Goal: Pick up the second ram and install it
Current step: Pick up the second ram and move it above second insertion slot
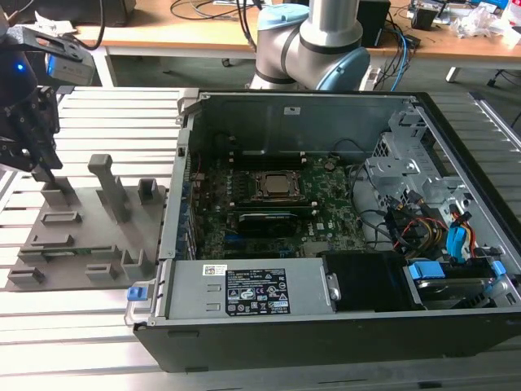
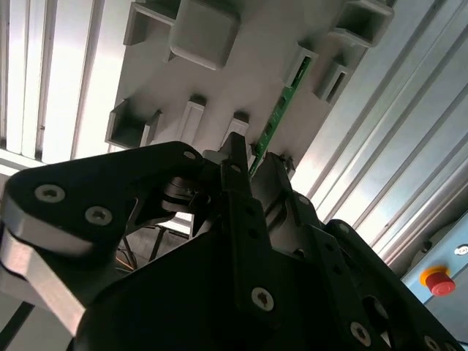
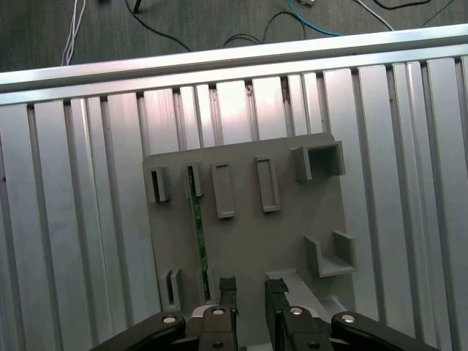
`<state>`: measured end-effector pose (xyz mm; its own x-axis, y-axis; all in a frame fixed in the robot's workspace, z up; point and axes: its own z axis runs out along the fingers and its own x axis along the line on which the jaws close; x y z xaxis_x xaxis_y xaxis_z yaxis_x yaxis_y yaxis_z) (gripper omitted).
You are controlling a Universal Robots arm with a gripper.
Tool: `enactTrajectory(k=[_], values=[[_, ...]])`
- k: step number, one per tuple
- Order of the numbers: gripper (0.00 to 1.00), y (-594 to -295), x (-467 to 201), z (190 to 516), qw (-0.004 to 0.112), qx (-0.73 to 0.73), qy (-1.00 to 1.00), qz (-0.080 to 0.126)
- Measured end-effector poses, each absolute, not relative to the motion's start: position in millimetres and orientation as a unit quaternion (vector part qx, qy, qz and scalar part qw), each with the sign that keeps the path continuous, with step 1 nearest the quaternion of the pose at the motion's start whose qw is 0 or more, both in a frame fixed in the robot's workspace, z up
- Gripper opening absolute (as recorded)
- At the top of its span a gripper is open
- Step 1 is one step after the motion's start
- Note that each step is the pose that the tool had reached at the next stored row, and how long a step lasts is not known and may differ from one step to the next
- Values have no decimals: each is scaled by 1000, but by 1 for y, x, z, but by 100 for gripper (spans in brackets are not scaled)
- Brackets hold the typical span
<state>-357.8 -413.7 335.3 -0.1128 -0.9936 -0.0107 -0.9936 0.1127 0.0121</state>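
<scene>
The second ram [image 3: 197, 234] is a thin green stick standing on edge in a slot of the grey holder [image 3: 292, 241]. In the second wrist view the ram [image 2: 281, 102] runs toward the gap between my fingers. My gripper [image 3: 250, 289] hovers open over the holder, its tips a little apart with nothing between them. In the first wrist view the stick lies just beside one finger [image 3: 227, 289]. In the exterior view the gripper [image 1: 45, 171] hangs over the holder [image 1: 81, 244] at that view's left, well away from the open computer case [image 1: 456, 163].
The case shows its motherboard [image 1: 326, 216] with the CPU socket [image 1: 277, 186] and a black card [image 1: 264, 220]. The arm's base [image 1: 309, 41] stands behind the case. Everything rests on a slatted aluminium table [image 3: 73, 219]. A red stop button [image 2: 437, 280] sits off the table's side.
</scene>
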Motion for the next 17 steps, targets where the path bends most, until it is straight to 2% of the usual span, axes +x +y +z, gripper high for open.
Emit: enactTrajectory(k=[17], values=[[30, -414, -358, 318, 0, 666, -746, -8]])
